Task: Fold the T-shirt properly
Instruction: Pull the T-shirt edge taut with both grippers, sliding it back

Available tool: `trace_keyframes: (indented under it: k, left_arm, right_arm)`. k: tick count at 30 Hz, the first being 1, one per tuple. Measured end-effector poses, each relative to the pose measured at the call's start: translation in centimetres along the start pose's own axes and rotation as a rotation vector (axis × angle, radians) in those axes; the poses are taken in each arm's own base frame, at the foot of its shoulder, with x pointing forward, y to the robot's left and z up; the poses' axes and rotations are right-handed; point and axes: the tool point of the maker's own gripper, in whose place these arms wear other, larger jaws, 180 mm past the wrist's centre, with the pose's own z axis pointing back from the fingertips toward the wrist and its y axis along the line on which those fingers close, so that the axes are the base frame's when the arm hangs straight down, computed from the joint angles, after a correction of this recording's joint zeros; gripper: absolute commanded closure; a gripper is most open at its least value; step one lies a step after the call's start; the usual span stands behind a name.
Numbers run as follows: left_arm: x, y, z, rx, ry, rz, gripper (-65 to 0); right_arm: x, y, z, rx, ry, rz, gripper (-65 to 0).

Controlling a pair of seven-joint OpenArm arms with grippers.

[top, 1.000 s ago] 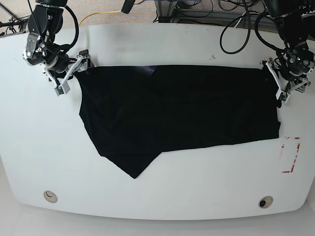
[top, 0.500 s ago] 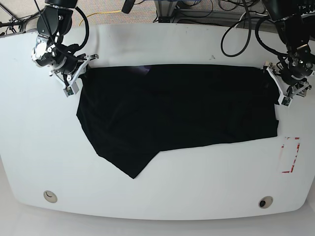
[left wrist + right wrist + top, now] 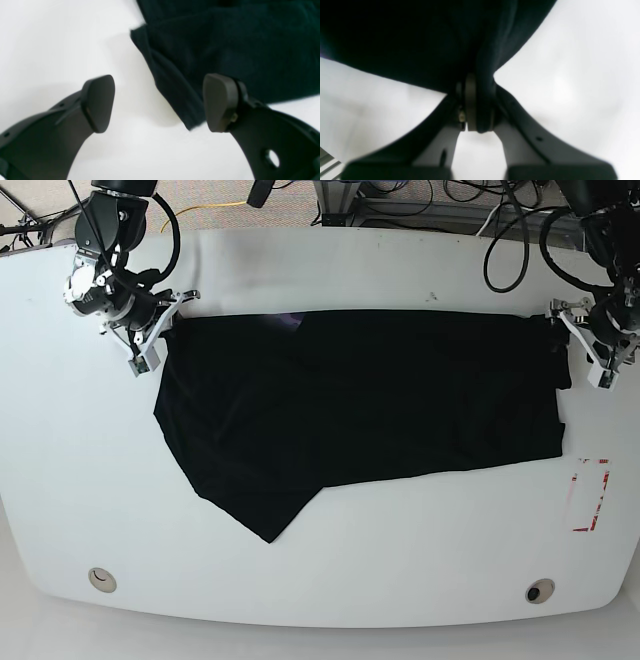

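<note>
The black T-shirt (image 3: pixel 370 400) lies spread flat on the white table (image 3: pixel 330 270), with one point hanging toward the front left. A small purple print (image 3: pixel 292 321) shows at its far edge. My right gripper (image 3: pixel 160 330) is at the shirt's far left corner. In the right wrist view it (image 3: pixel 478 105) is shut on a fold of the black fabric (image 3: pixel 420 37). My left gripper (image 3: pixel 580 345) is just off the shirt's right edge. In the left wrist view it (image 3: pixel 160 103) is open, with the shirt's hem (image 3: pixel 175 95) lying on the table between the fingers.
A red and white marker (image 3: pixel 590 495) lies at the right edge of the table. Two round holes (image 3: pixel 100 580) (image 3: pixel 540 591) sit near the front edge. Cables (image 3: pixel 470 240) hang over the back of the table.
My left gripper has risen a little at the shirt's right edge. My right gripper first closed on the left corner, then stayed still.
</note>
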Motion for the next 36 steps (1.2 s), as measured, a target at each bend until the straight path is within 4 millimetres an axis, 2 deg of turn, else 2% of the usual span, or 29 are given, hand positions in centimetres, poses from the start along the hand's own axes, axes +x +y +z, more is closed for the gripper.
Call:
trace_keyframes:
  k: [2, 7, 10, 11, 16, 20, 28, 36]
  left_arm:
    - [-0.8, -0.4, -0.2, -0.01, 0.026, 0.003, -51.2]
    - [-0.3, -2.1, -1.1, -0.051, 0.015, -0.007, -51.1]
    - [-1.2, -2.4, -1.1, -0.058, 0.034, -0.003, -50.6]
    - [-1.4, -2.4, -1.1, -0.058, 0.04, -0.002, -48.9]
    - [-2.4, -1.7, -1.1, -0.016, 0.092, -0.031, -25.4]
    - [-3.5, -2.2, -1.9, -0.005, 0.127, -0.022, -18.2]
    - [-3.1, -1.9, -2.1, 0.016, 0.126, -0.034, -11.3]
    - [-3.3, -1.7, -0.5, 0.048, 0.14, -0.091, -11.0]
  right_arm:
    - [0.0, 0.0, 0.0, 0.001, 0.0, 0.0, -0.2]
    - [0.2, 0.6, -0.3, 0.011, -0.011, -0.013, -0.2]
    - [0.2, 0.7, -0.4, 0.015, -0.013, -0.016, -0.2]
    - [0.2, 0.7, -0.3, 0.015, -0.013, -0.016, -0.2]
    - [0.2, 0.8, -0.4, 0.015, -0.014, -0.017, 0.0]
    - [0.2, 0.7, -0.4, 0.015, -0.013, -0.017, 0.0]
    - [0.1, 0.7, -0.3, 0.016, -0.014, -0.017, 0.0]
    - [0.0, 0.9, 0.1, 0.01, -0.011, -0.002, 0.0]
